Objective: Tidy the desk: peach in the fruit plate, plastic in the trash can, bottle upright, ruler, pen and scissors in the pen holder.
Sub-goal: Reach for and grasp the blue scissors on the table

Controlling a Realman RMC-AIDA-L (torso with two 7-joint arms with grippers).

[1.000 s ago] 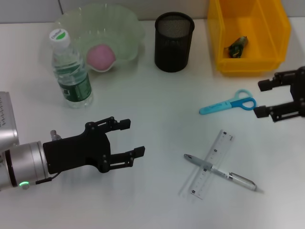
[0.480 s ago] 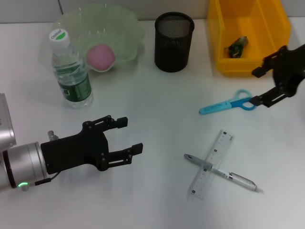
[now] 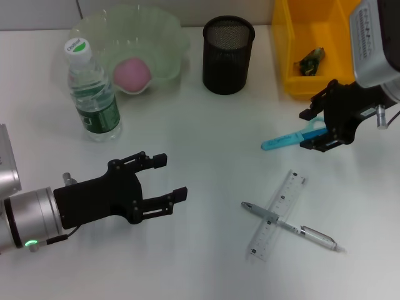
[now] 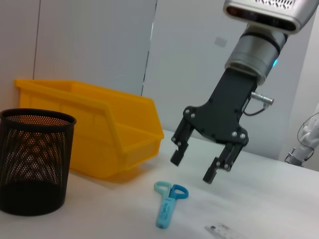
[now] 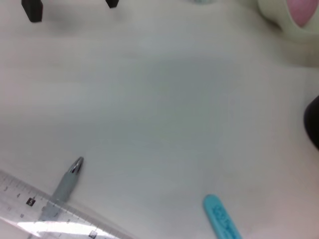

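Note:
The blue scissors (image 3: 284, 140) lie on the table right of centre, and my right gripper (image 3: 305, 130) hangs open just over their handles. The left wrist view shows the right gripper (image 4: 193, 167) a little above the scissors (image 4: 168, 201). A clear ruler (image 3: 278, 214) lies over a silver pen (image 3: 290, 226), and the right wrist view shows both the pen (image 5: 70, 177) and the ruler (image 5: 45, 209). The pink peach (image 3: 131, 74) sits in the green fruit plate (image 3: 156, 28). The bottle (image 3: 92, 94) stands upright. The black mesh pen holder (image 3: 228, 55) stands at the back. My left gripper (image 3: 165, 178) is open at the front left.
The yellow bin (image 3: 325, 87) at the back right holds a piece of plastic (image 3: 310, 60). In the left wrist view the bin (image 4: 94, 134) stands behind the pen holder (image 4: 32, 167).
My right gripper has swung in from the right edge and turned down over the scissors' handles. The left gripper has barely shifted.

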